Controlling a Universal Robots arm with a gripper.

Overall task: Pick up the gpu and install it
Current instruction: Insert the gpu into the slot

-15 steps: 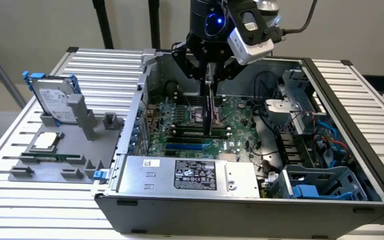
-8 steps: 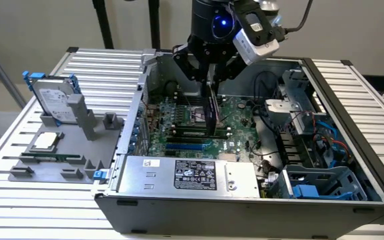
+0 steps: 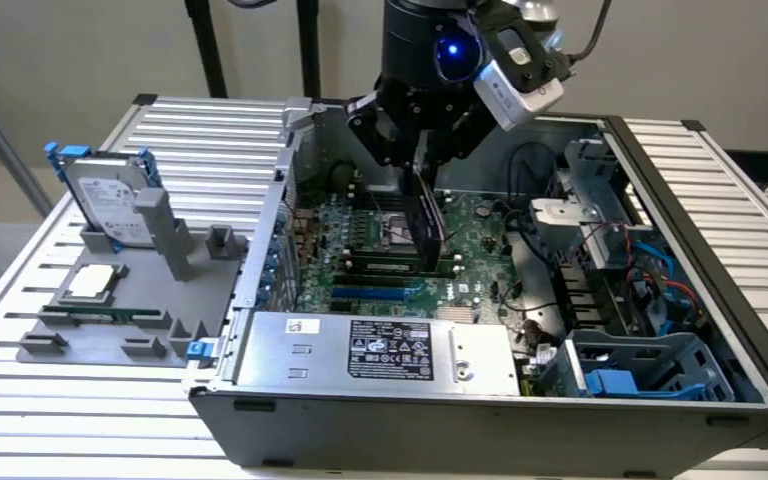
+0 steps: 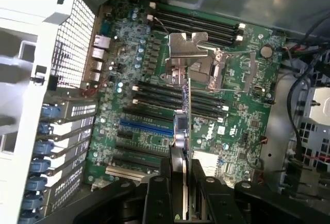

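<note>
The open computer case [image 3: 491, 430] lies on its side on a slatted metal table [image 3: 64, 420]. Against its nearest wall sits the silver power supply [image 3: 371, 350] with a black label. Toward the exterior view's right of that is a grey drive cage [image 3: 651, 365] with a blue clip.

Beyond the power supply the green motherboard [image 3: 471, 235] lies flat on the case floor.

The gpu [image 3: 427, 215] hangs on edge over the middle of the board, with its dark face toward the exterior view's left. Whether its lower edge touches a slot cannot be told. In the wrist view the gpu [image 4: 181, 136] shows edge-on. Its silver bracket [image 4: 186, 46] is at the far end, over the processor socket [image 4: 209, 72]. A blue slot [image 4: 147, 127] lies just beside the card.

The gripper [image 3: 418, 150] holds the card from above, and in the wrist view the gripper [image 4: 181, 177] has its black fingers [image 4: 206, 198] clamped on the card's two faces.

At the exterior view's left, outside the case, a grey fixture [image 3: 77, 340] rests on the table. It carries a memory stick [image 3: 111, 313] lying flat, a square silver chip [image 3: 95, 282], and farther back a hard drive [image 3: 104, 195] with blue rails standing upright.
</note>
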